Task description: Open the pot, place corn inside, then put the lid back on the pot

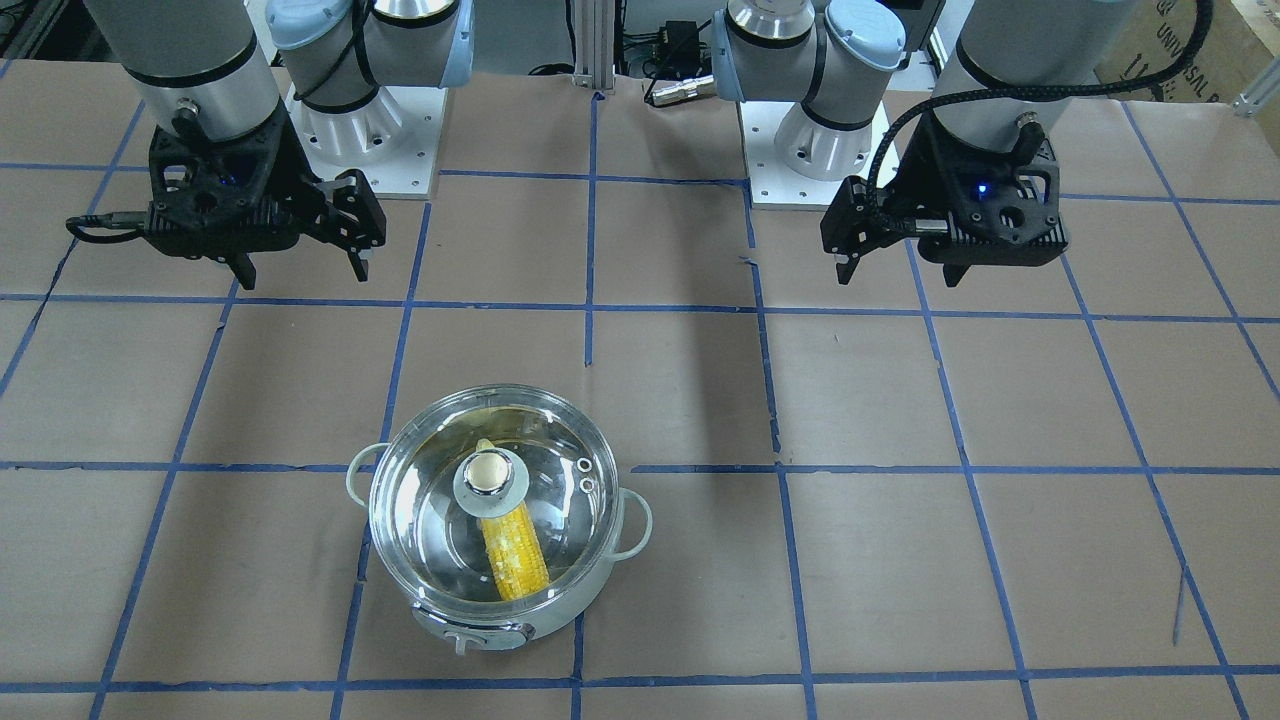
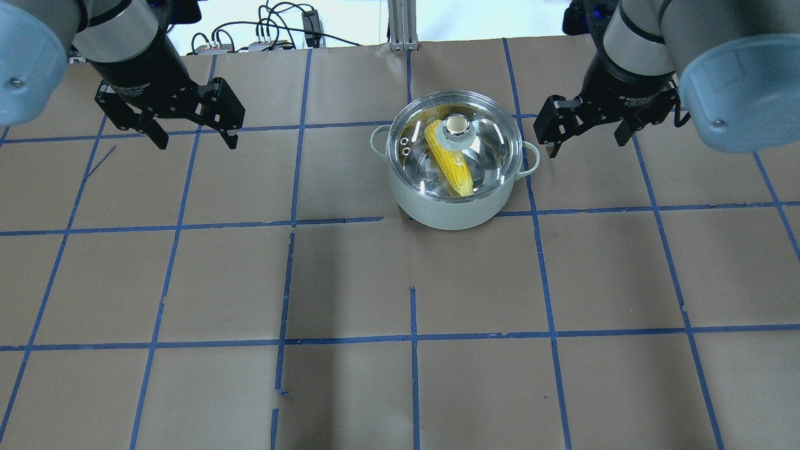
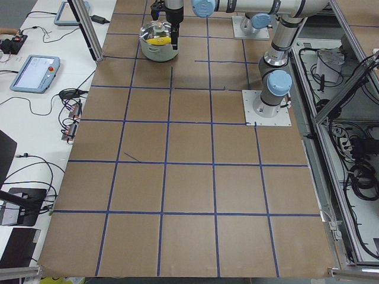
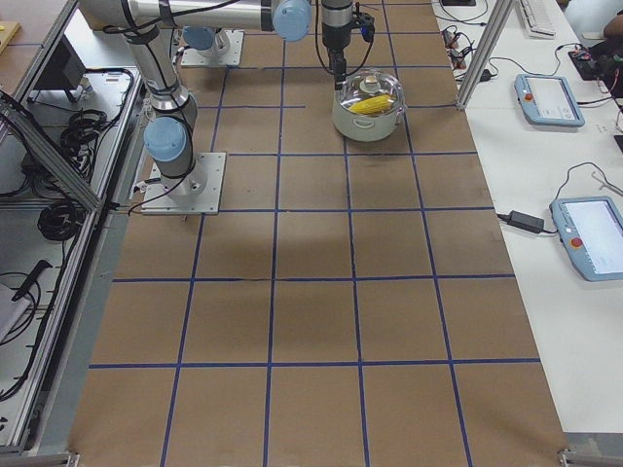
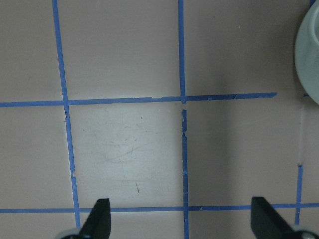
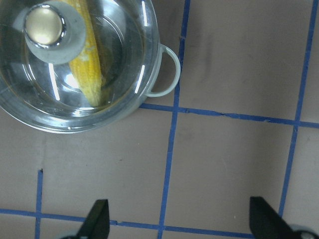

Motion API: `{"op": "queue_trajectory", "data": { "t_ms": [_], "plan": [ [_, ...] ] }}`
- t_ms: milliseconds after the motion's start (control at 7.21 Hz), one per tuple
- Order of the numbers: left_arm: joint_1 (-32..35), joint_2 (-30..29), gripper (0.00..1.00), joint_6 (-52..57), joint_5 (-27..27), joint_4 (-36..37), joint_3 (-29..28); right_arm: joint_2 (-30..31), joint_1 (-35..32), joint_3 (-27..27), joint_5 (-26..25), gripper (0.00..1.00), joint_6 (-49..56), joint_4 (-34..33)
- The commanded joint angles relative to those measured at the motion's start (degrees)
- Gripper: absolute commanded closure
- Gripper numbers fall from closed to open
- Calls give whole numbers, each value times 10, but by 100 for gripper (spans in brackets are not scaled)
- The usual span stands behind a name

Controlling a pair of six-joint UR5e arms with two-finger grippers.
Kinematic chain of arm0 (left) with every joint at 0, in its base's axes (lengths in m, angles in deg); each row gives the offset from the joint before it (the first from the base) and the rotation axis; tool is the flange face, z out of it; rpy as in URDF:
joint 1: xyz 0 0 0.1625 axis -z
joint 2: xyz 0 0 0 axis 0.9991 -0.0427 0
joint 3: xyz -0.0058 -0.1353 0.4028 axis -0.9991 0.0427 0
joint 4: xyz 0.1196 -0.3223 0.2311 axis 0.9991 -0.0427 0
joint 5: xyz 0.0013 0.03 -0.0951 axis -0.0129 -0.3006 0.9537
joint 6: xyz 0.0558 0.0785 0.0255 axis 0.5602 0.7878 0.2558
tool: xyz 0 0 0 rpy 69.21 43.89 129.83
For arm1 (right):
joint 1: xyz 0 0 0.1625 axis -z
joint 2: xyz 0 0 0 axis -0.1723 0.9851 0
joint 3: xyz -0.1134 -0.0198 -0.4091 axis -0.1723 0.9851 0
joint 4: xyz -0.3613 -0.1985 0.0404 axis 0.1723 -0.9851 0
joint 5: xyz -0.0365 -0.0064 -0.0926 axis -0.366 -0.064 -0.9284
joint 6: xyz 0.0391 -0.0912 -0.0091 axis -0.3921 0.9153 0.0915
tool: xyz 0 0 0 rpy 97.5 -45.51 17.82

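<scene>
A table (image 2: 350,281) covered in brown paper, ruled into squares with blue tape (image 2: 294,187), carried the pot (image 2: 437,209). Opposite the robot's arms stood a white bench, holding cables and handheld control tablets (image 4: 547,97). The clear lid (image 2: 487,134) sat closed on the pot's rim, its beige-topped knob (image 2: 457,124) at the centre.

The corn (image 2: 453,165) lay inside the pot under the lid. Its long axis ran across the pot's floor beneath the knob, slightly off the grid lines. Its tapered end pointed toward the robot's side of the pot, and its blunt end toward the pot's control panel (image 1: 472,628).

The right gripper (image 2: 586,145) hung near the pot's loop handle (image 2: 530,157), spread wide and holding nothing. The left gripper (image 2: 197,142) hung well apart from the pot on the opposite side, equally wide and empty.
</scene>
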Motion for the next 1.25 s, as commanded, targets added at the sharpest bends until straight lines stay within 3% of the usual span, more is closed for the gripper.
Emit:
{"op": "queue_trajectory", "data": {
  "t_ms": [0,277,693,1109],
  "plan": [
    [0,0,0,0,3,0,-1,-58,-57,66,-2,0,-30,-9],
    [0,5,0,0,2,0,6,-54,-49,42,-9,0,-22,-2],
    [0,6,0,1,1,1,8,47,-20,-61,-8,0,-9,-15],
    [0,6,0,1,1,1,9,52,23,-62,2,0,7,-10]
  ]
}}
